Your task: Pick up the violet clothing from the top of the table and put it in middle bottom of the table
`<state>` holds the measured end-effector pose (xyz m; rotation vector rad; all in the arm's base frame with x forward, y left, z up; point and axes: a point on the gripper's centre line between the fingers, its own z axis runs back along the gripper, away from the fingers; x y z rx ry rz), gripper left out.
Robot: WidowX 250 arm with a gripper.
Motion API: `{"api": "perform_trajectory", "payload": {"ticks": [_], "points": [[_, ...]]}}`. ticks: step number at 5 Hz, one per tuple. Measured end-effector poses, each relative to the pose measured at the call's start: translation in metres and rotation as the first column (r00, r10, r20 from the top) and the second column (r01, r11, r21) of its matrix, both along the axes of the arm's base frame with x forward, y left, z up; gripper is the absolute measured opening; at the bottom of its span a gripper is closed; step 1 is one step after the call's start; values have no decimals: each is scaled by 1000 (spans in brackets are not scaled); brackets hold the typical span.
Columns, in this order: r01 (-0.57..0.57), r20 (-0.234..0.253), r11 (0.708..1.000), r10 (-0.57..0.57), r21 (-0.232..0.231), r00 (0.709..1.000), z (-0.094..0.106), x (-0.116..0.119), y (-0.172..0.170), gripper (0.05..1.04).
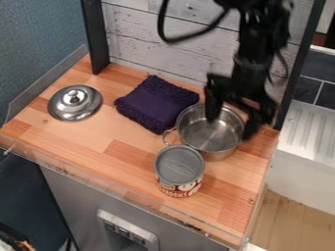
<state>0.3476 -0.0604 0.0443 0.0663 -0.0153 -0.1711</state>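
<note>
Seemingly only starting: hanging over the pot [202, 138] with claw [230, 125] spread, empty; leaving 2 steps, lifting and placing the violet cloth [155, 102].

The folded cloth [157, 103] is deep violet, the table [116, 151] wood-toned in patchwork blocks of tan and reddish brown. Pot [210, 130] and lid [75, 102] are silver; the can [179, 170] has a grey top and a red-and-white patterned label.

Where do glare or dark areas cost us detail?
Camera view: bright highlights on the lid and inside the pot; gripper nearly black, little surface detail; cloth dark, but its shaggy edge reads; table fairly evenly lit.
</note>
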Motion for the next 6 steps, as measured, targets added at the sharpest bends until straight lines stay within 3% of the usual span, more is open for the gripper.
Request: {"api": "perform_trajectory", "payload": {"ticks": [1, 2, 4, 5, 6], "points": [[-124, 43, 992, 124, -16, 991, 12, 18, 45, 1001], [-145, 71, 989, 145, -13, 987, 22, 31, 75, 1001], [-204, -9, 979, 204, -8, 979, -19, 35, 125, 1001], [-187, 6, 982, 187, -3, 982, -37, 39, 126, 1001], [-183, 11, 983, 183, -29, 983, -45, 41, 129, 1001]]}}
